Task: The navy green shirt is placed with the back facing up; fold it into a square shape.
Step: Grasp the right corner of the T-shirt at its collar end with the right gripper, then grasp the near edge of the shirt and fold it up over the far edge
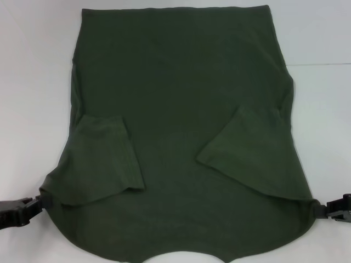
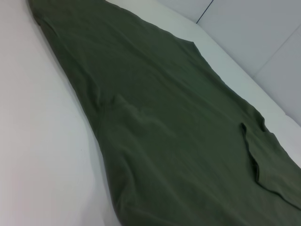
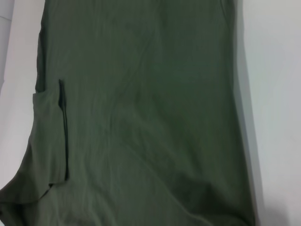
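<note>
The navy green shirt [image 1: 181,109] lies flat on the white table, plain side up, with its neckline at the near edge and its hem far away. Both short sleeves are folded inward onto the body, the left sleeve [image 1: 101,159] and the right sleeve [image 1: 247,148]. My left gripper [image 1: 44,200] pinches the near left shoulder corner, where the cloth draws to a point. At the near right shoulder corner my right gripper [image 1: 321,209] does the same. The left wrist view shows the shirt [image 2: 164,132] stretching away, and the right wrist view shows the shirt [image 3: 141,117] likewise.
White table [image 1: 33,82] surrounds the shirt on the left, right and far sides. A thin seam line [image 1: 323,64] crosses the table at the right.
</note>
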You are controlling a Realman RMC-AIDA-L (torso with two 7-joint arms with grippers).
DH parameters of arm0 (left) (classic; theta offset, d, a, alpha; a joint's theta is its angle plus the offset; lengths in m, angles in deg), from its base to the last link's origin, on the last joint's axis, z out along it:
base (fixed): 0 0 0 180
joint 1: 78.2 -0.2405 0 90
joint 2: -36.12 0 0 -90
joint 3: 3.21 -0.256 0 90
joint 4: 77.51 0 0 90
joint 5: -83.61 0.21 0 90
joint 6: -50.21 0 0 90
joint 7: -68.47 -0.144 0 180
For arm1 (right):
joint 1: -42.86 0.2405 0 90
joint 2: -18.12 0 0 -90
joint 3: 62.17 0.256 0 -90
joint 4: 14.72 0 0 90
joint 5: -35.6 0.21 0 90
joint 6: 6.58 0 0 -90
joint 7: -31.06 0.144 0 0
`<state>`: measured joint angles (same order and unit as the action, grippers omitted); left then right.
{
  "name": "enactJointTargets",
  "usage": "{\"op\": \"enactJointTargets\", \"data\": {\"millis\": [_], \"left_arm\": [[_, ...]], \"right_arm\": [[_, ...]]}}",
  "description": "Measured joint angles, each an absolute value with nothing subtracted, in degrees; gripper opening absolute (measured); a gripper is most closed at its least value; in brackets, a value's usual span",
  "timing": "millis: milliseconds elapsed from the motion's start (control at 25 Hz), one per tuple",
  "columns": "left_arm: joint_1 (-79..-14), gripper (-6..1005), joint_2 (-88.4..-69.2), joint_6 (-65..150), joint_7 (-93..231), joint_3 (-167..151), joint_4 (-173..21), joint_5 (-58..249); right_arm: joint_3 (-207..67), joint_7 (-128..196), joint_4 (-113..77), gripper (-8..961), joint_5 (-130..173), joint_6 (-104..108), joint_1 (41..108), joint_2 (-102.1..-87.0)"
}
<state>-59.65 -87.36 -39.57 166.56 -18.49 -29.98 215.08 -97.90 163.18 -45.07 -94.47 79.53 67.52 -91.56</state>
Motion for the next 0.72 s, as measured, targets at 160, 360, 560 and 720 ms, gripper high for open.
{"op": "enactJointTargets", "data": {"millis": [160,360,560,720], "left_arm": [[-59.6,27,-87.15,-40.6,167.0,-17.7,-29.8,215.1],[-59.6,26,-86.12,-46.5,168.3,-12.4,-29.8,215.1],[-60.1,25,-85.79,-49.6,170.0,-9.1,-29.5,215.2],[-60.6,26,-85.79,-49.8,171.7,-8.4,-29.6,215.2]], "right_arm": [[-97.0,161.7,-45.5,19,-94.2,80.4,66.7,-91.56],[-92.7,157.0,-45.4,17,-94.1,82.1,65.0,-91.75],[-89.2,152.3,-45.2,18,-94.0,83.5,63.1,-92.02],[-85.9,148.5,-45.5,19,-94.0,85.8,61.5,-92.25]]}}
